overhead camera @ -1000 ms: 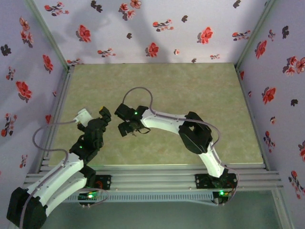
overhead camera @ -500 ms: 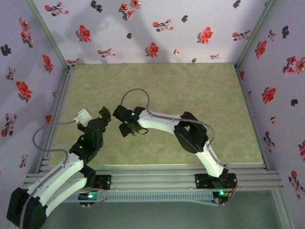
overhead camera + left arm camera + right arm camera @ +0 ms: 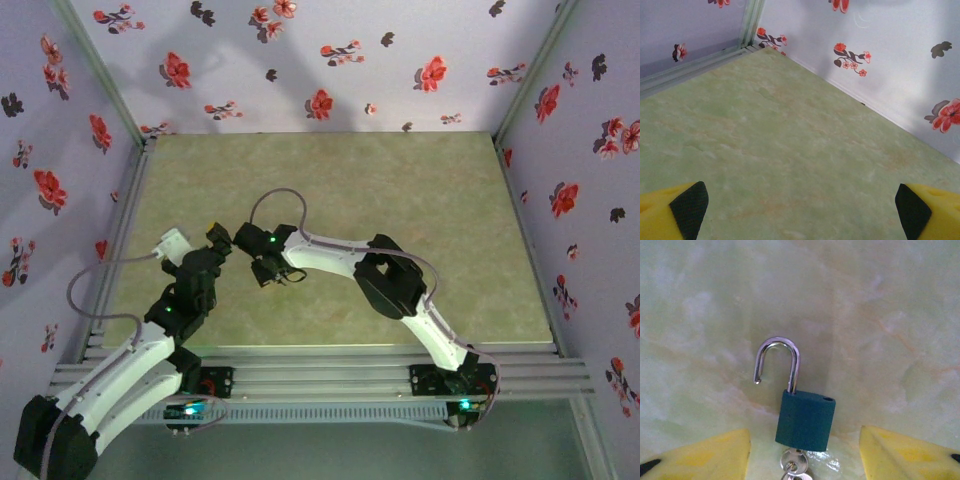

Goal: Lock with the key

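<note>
We see the right gripper point(image 3: 805, 432) low over the green marbled surface point(image 3: 400, 190), left of its middle and nearer its near edge than its far one. From the right wrist we look down on a teal padlock point(image 3: 805, 421) lying flat there, its bright metal shackle point(image 3: 777, 362) swung open, with one leg in the body and the other end free. The key point(image 3: 791, 464) sits in the bottom of the padlock; we make out only a silvery part of it before the picture's lower edge cuts it off, so we cannot tell the colour of its head. The right claw is spread: its yellow fingers point(image 3: 705, 455) stand on either side of the padlock's lower end and the key, touching neither. The left gripper point(image 3: 800, 210) hangs just beside the right one, on its left, and its claw is spread wide over bare surface, facing a distant corner of the flowered walls point(image 3: 900, 55).
</note>
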Controlling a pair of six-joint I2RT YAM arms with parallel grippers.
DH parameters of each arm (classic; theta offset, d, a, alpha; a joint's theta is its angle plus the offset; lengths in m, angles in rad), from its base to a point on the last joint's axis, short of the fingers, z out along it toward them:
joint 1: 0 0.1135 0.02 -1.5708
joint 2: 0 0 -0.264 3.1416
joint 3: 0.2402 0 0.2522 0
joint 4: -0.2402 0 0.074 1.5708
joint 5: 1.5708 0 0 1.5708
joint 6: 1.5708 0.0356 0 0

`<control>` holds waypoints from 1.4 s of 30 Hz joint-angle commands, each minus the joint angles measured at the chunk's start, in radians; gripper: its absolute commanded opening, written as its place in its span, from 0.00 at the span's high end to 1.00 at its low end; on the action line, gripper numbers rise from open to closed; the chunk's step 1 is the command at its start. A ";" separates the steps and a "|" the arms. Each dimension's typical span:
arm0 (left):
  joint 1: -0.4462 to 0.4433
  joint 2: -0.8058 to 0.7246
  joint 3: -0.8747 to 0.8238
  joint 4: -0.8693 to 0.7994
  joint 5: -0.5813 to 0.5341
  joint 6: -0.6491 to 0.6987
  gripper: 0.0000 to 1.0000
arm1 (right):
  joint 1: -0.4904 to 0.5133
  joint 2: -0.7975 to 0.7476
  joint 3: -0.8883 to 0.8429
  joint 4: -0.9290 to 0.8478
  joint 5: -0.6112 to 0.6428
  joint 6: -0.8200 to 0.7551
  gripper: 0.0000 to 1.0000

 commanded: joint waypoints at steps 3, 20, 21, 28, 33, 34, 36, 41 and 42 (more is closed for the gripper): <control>0.004 -0.016 -0.012 0.018 -0.039 -0.018 0.00 | 0.000 0.026 0.049 -0.043 0.041 -0.008 0.46; 0.004 -0.021 -0.014 0.015 -0.036 -0.019 0.00 | -0.015 0.065 0.076 -0.041 0.020 -0.013 0.55; 0.004 -0.020 -0.014 0.015 -0.037 -0.020 0.00 | -0.016 0.067 0.075 -0.040 0.018 -0.013 0.55; 0.004 -0.020 -0.016 0.017 -0.036 -0.020 0.00 | -0.023 0.084 0.076 -0.038 0.012 -0.014 0.58; 0.004 -0.021 -0.017 0.018 -0.038 -0.020 0.00 | -0.028 0.091 0.069 -0.038 0.015 -0.013 0.62; 0.004 -0.019 -0.017 0.018 -0.038 -0.020 0.00 | -0.029 0.091 0.068 -0.038 0.016 -0.014 0.62; 0.004 -0.018 -0.017 0.020 -0.038 -0.020 0.00 | -0.030 0.092 0.063 -0.038 0.019 -0.014 0.64; 0.004 -0.018 -0.017 0.021 -0.038 -0.020 0.00 | -0.037 0.086 0.054 -0.041 0.017 -0.016 0.67; 0.004 -0.017 -0.017 0.023 -0.038 -0.019 0.00 | -0.037 0.084 0.050 -0.040 0.015 -0.018 0.68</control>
